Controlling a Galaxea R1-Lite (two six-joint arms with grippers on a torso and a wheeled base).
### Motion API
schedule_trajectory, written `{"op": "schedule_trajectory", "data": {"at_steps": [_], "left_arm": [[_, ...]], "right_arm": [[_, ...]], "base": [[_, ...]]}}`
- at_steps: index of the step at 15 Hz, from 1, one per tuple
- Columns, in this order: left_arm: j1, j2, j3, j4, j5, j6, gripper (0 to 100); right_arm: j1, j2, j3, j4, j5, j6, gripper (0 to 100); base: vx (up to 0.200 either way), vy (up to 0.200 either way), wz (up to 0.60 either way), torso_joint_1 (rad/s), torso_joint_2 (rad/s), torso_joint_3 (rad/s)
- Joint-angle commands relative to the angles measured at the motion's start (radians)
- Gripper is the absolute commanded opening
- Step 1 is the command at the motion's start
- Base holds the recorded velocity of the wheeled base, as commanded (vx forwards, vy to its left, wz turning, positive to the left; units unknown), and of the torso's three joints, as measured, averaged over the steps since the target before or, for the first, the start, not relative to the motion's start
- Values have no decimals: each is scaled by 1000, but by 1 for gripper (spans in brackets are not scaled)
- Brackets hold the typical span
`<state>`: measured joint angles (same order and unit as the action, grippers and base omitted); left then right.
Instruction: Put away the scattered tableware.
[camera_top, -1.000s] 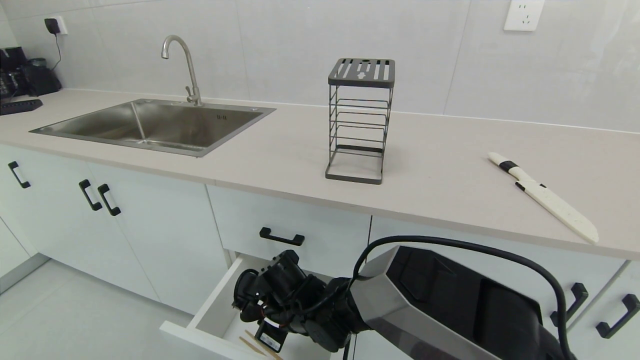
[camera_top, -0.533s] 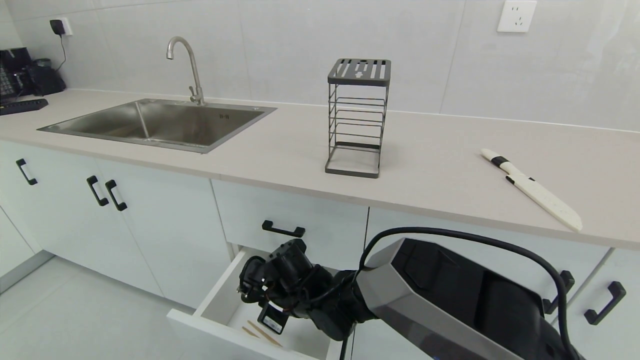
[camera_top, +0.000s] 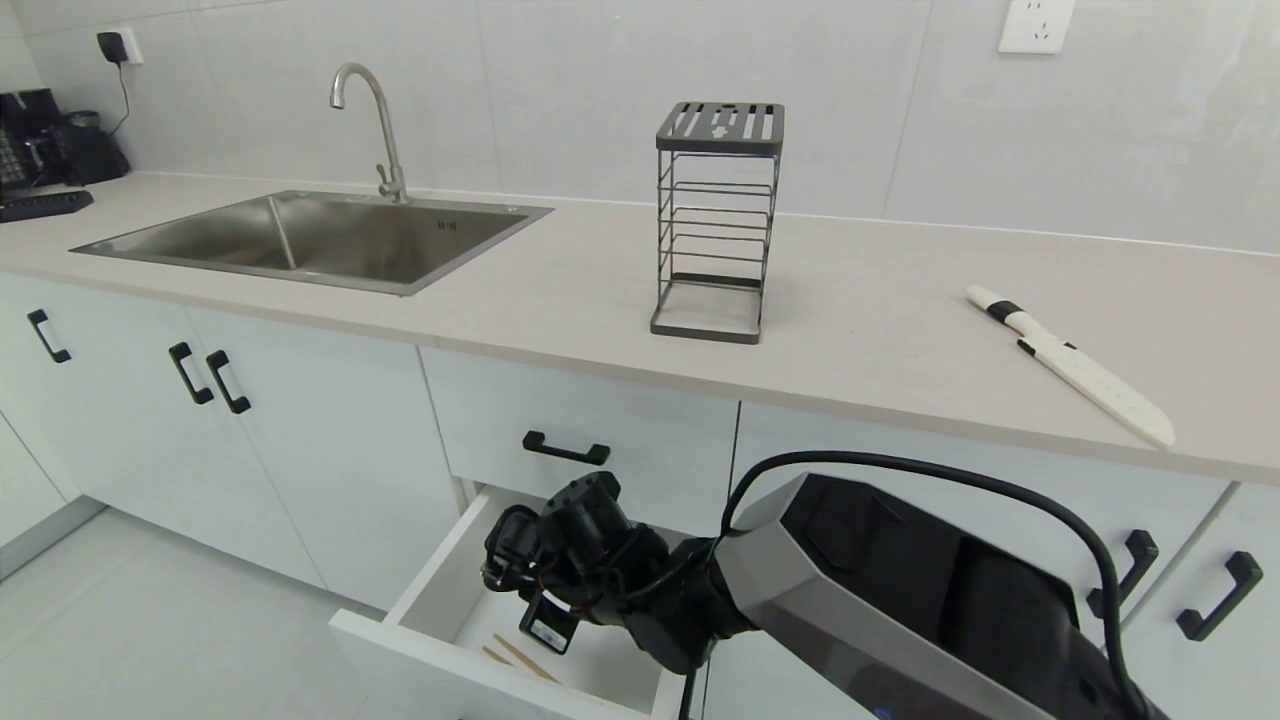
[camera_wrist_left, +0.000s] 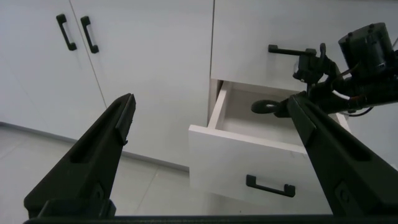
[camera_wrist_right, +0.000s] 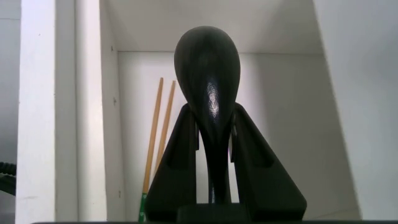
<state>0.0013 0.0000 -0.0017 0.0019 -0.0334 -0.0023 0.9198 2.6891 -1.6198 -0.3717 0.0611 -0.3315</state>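
The desk (camera_top: 880, 330) runs the full width under a tiled wall. A steel sink (camera_top: 310, 235) is set into its left part, with a curved tap (camera_top: 375, 130) at the sink's back edge. White cupboards with black handles stand below the desk.

Under the middle of the desk one drawer (camera_top: 470, 670) stands pulled out. A second drawer just above it is shut.

A dark wire rack (camera_top: 715, 225) with a slotted top stands upright on the desk, right of the sink and well apart from it. A white knife (camera_top: 1070, 365) with black bands on its handle lies flat near the desk's right end, well apart from the rack. Its handle points toward the wall and its blade toward the front edge.

The right tool (camera_top: 540, 590) hangs over the open drawer, above its inside. Its jaws are narrow and clamped on the handle of a black spoon (camera_wrist_right: 207, 68), whose bowl sticks out past the fingertips toward the drawer's left side wall. The spoon is off the drawer floor.

The left tool (camera_wrist_left: 210, 104) is low in front of the cupboards, well to the side of the drawer. Its jaws are spread wide with nothing between them.

Two wooden chopsticks (camera_wrist_right: 158, 137) lie side by side on the drawer floor, close to the front panel and beside the spoon.
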Motion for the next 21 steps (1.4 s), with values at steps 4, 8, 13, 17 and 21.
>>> {"op": "schedule_trajectory", "data": {"at_steps": [4, 8, 13, 17, 21], "left_arm": [[0, 2, 0, -2, 0, -1, 100], [0, 2, 0, -2, 0, -1, 100], [0, 2, 0, -2, 0, -1, 100], [0, 2, 0, -2, 0, -1, 100], [0, 2, 0, -2, 0, -1, 100]], "right_arm": [[-10, 1, -2, 0, -1, 3, 0], [-18, 0, -23, 105, -6, 2, 0], [-16, 3, -95, 241, -1, -3, 0], [-16, 3, -94, 241, -1, -1, 100], [-16, 1, -95, 226, -6, -6, 100]], "base": [[0, 0, 0, -3, 86, 80], [0, 0, 0, -1, 10, 14], [0, 0, 0, 0, 0, 0], [0, 0, 0, 0, 0, 0], [0, 0, 0, 0, 0, 0]]}}
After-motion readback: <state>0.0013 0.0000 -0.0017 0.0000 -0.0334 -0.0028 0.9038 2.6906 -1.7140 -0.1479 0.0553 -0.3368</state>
